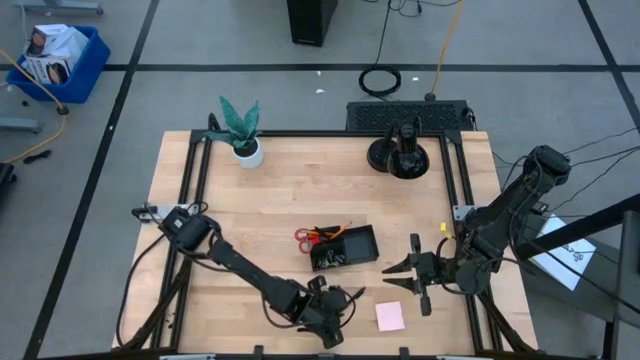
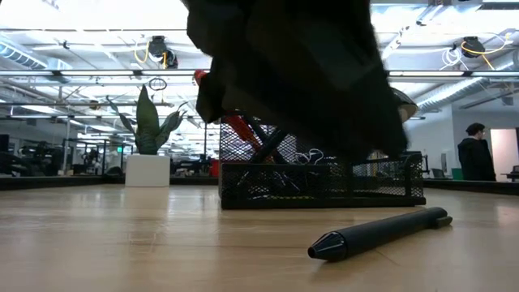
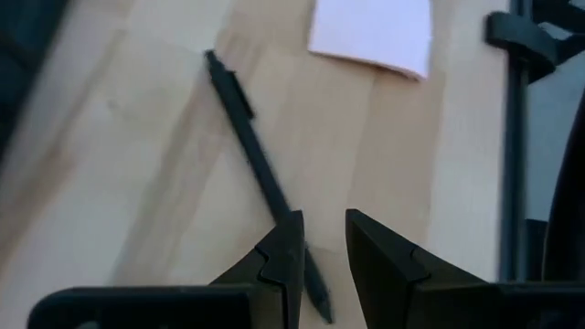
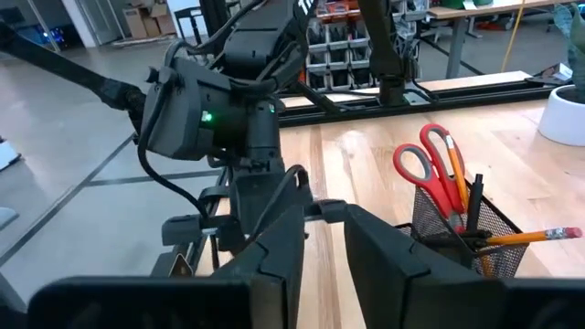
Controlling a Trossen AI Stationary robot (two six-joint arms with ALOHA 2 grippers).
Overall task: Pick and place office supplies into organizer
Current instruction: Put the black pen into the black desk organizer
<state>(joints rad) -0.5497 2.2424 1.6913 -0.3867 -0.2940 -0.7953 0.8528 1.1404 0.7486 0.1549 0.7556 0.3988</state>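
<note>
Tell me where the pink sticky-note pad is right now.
In the high view the pink sticky-note pad lies flat on the table's near edge, right of centre, between the left gripper and right gripper, nearer than the organizer.

The high view looks straight down on the whole worktop (image 1: pixel 270 200). The low view sits at worktop height, close to the black pen (image 2: pixel 379 233), facing the organizer (image 2: pixel 324 182) at its 12 o'clock. Both wrist views look past their own jaws; the left shares that pen (image 3: pixel 260 174), the right the organizer (image 4: pixel 462 228).
</note>
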